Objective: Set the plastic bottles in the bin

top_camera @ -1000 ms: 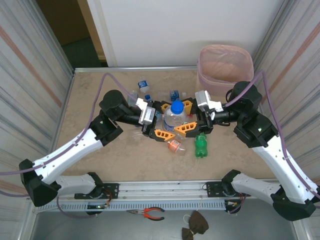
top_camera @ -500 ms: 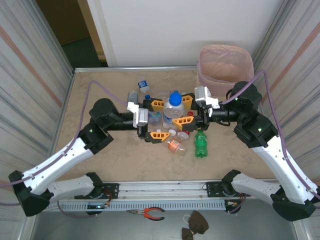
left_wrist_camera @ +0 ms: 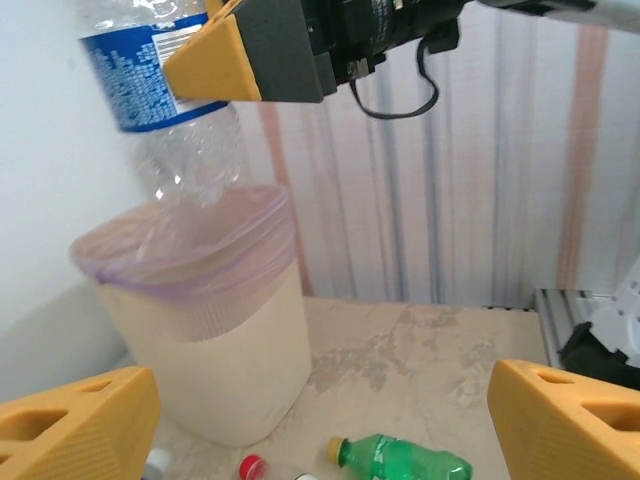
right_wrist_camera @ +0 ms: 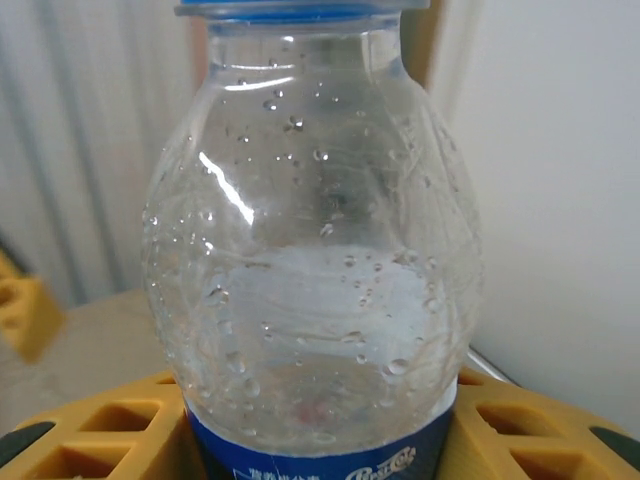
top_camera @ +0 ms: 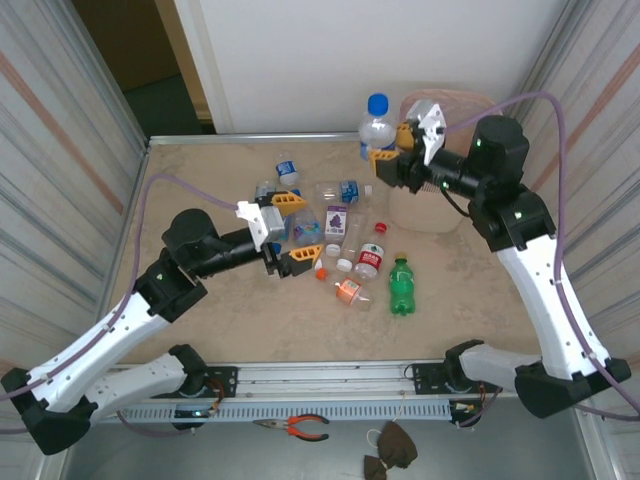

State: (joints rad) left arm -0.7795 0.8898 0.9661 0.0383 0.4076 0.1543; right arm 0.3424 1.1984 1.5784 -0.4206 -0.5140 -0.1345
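Table (top_camera: 250,325) carries roughly ten loose bottles (top_camera: 337,222), all left to do. Right pincer (top_camera: 388,148) holds blue-capped bottle (top_camera: 376,118) at bin's (top_camera: 430,212) ten o'clock. Left pincer (top_camera: 293,230) wide, empty.

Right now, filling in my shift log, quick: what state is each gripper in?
Left gripper: open, jaws empty.
Right gripper: closed on the clear blue-capped bottle.

About ten bottles (top_camera: 400,287), one bin (left_wrist_camera: 210,335)
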